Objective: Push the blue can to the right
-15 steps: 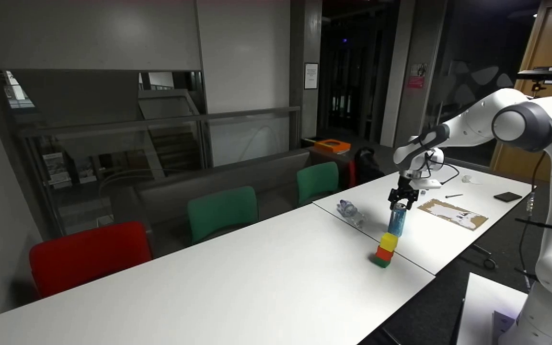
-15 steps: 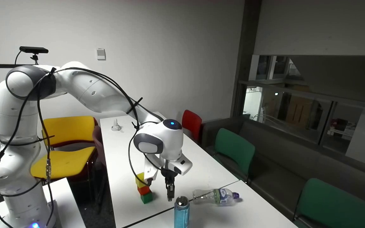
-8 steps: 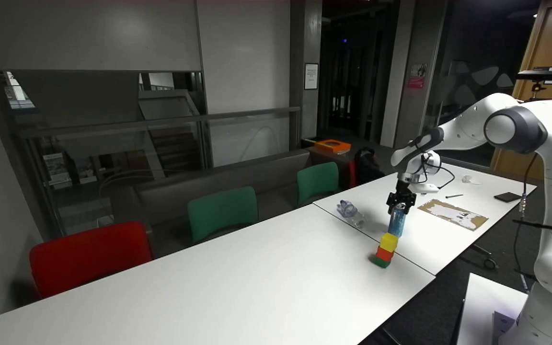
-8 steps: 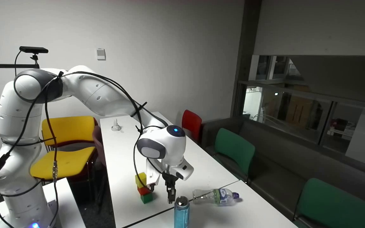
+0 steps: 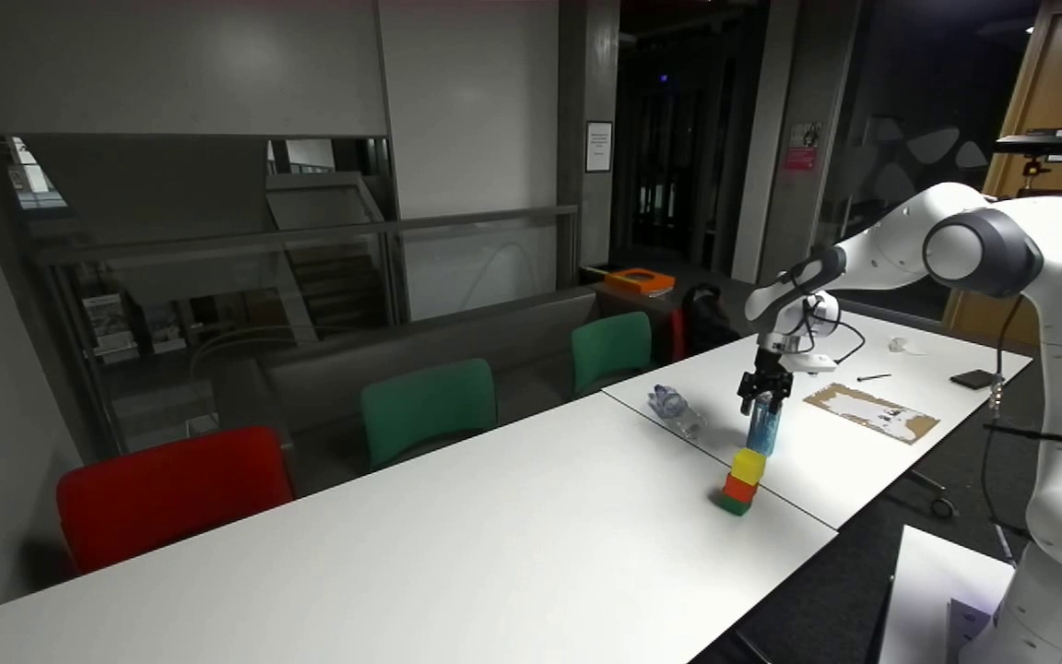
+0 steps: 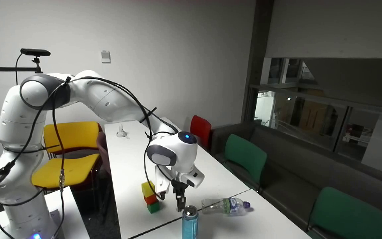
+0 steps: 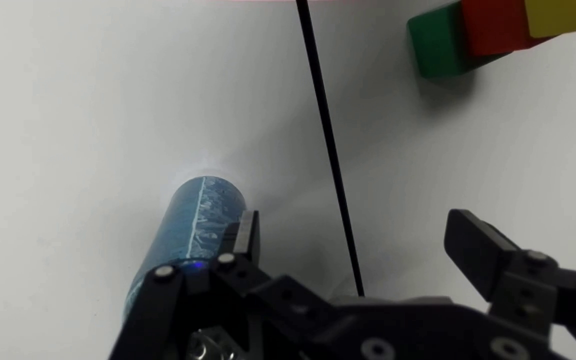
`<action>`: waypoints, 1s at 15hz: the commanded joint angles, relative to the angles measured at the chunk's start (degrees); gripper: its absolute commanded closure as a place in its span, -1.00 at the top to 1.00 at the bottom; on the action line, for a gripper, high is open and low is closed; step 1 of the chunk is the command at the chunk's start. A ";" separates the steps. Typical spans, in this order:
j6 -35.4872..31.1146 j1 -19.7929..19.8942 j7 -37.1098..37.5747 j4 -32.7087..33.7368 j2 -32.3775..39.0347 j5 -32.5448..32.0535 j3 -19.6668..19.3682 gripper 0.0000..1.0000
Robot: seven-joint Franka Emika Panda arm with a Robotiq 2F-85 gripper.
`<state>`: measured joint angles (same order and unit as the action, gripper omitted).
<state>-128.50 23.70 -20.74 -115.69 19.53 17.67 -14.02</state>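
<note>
Sinks lower over the tabletop (image 5: 817,466) than a second ago, with the hand (image 7: 355,226) spread wide and holding nothing, just beside the unmoved blue can (image 6: 190,224), upright by the seam edge (image 7: 333,160), so likely lining up a push not yet begun.

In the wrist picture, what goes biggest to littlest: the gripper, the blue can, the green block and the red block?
Biggest: gripper
Next: blue can, partly hidden by it
Smallest: green block and red block, too alike to rank; the red one is cut off at the top
</note>
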 commanded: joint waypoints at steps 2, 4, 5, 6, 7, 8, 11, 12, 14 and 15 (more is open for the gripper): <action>2.91 1.92 -2.95 3.60 2.18 1.44 1.55 1.00; 3.26 2.25 -3.39 4.31 2.83 1.64 1.98 1.00; 3.20 2.13 -2.91 4.65 3.09 1.25 1.96 1.00; 3.11 2.14 -2.80 4.93 3.30 1.16 2.03 1.00; 2.89 2.10 -2.40 5.17 3.51 0.99 2.00 1.00; 2.83 2.12 -2.36 5.38 3.64 0.92 2.02 1.00; 2.40 1.93 -1.21 5.70 3.75 0.20 1.59 1.00; 2.23 1.89 -0.75 5.75 3.76 -0.02 1.41 1.00; 2.02 1.90 -0.07 5.89 3.81 -0.48 1.07 1.00; 1.92 1.99 0.06 5.92 3.85 -0.54 0.93 1.00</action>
<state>-127.28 24.48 -21.09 -111.15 23.12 17.58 -13.25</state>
